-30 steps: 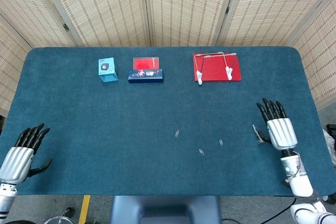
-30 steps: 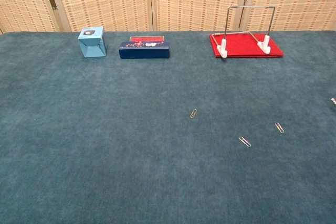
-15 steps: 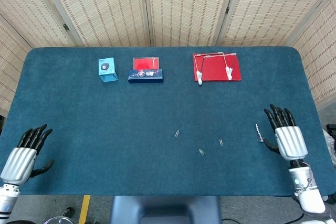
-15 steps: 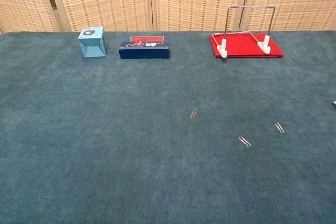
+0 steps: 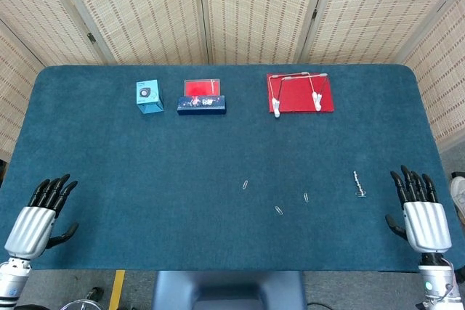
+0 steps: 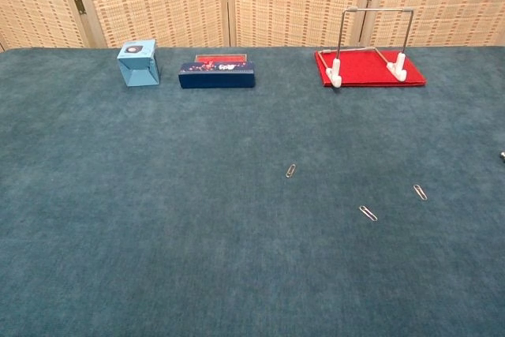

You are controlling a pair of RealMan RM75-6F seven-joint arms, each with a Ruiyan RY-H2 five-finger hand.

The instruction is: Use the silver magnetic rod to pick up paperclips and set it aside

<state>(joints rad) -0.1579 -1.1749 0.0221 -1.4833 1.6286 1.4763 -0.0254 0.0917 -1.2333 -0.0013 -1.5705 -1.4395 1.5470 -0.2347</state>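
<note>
The silver magnetic rod (image 5: pixel 358 184) lies flat on the blue cloth at the right, free of any hand; the chest view shows only its tip (image 6: pixel 503 155) at the right edge. Three paperclips lie loose in the middle: one (image 5: pixel 245 185) (image 6: pixel 291 170), one (image 5: pixel 279 210) (image 6: pixel 368 213) and one (image 5: pixel 306 197) (image 6: pixel 420 192). My right hand (image 5: pixel 421 219) hovers at the near right edge, fingers spread, holding nothing, to the right of the rod and nearer than it. My left hand (image 5: pixel 38 218) hovers at the near left corner, also empty with fingers apart. Neither hand appears in the chest view.
At the back stand a light blue box (image 5: pixel 149 96) (image 6: pixel 139 62), a dark blue box with a red case behind it, and a red mat with a wire stand (image 5: pixel 299 92) (image 6: pixel 369 59). Wicker screens close off the far side.
My right hand has let go of the rod and drawn back toward the near right edge. The rod now lies alone on the cloth. The left hand barely moved.
</note>
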